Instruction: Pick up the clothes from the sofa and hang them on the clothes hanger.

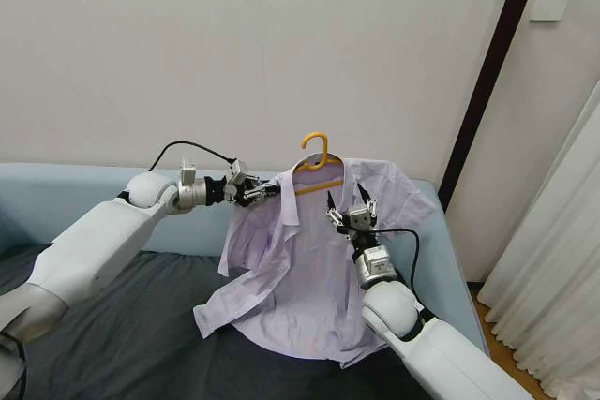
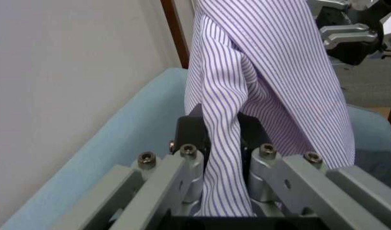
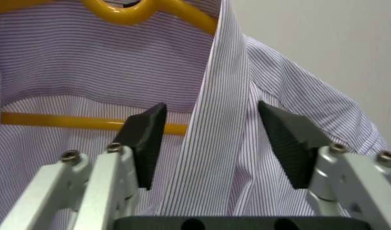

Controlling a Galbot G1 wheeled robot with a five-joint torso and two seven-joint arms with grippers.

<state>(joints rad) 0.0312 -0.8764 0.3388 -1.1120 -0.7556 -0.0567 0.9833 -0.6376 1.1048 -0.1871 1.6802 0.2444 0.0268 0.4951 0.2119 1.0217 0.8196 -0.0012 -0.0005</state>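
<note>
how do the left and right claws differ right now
The left claw is shut on a fold of the striped shirt. The right claw is open, with its pads on either side of the shirt's front edge, not pinching it. The left claw reaches in sideways at the shirt's shoulder, while the right claw points up from below, near the yellow hanger. Both are at the shirt, which is draped on the hanger.

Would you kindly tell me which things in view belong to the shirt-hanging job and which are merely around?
Belonging to the job: lilac-striped cotton shirt draped on the yellow plastic hanger; pale blue sofa beneath; left hand shut on a shirt fold; right hand open at its front edge.

Merely around: white wall, dark door frame, white curtain.
</note>
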